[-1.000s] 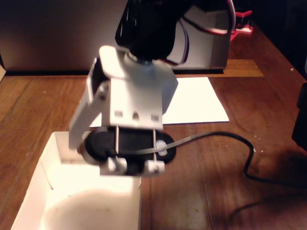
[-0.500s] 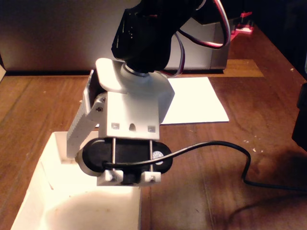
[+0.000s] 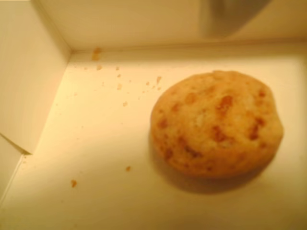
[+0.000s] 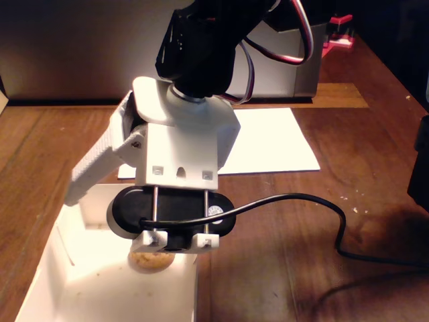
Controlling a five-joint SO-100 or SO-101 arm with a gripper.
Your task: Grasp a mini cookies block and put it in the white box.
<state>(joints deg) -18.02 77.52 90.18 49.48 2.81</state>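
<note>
White cardboard on every side in the wrist view: floor and thin upright walls of the white box [image 3: 43,72], with one inner corner at upper left of that view. Round, pale golden mini cookie [image 3: 217,123] with darker brown spots, flat on the box floor, right of centre in the wrist view, touching no wall. Small brown crumbs [image 3: 119,86] scattered on the floor between cookie and far corner, a few more near the lower left. Grey blurred shape at the top edge of the wrist view, too unclear to name.

Seen from the fixed view: white and black arm [image 4: 181,144] bent down over the box [image 4: 47,268], with the black wrist camera [image 4: 171,211] on its lower front and a black cable [image 4: 301,200] running away to the right over the brown wooden table [image 4: 322,255]. Cookie [image 4: 149,261] directly below the camera housing, partly covered by it, inside the box near its far right part. Gripper [image 4: 100,171] reaching out to the left of the arm body, one white finger [image 4: 94,168] visible above the left box wall, apart from the cookie. Second finger hidden, but the gripper is open; nothing seen held. Flat white paper sheet [image 4: 275,144] on the table behind the arm, outside the box.
</note>
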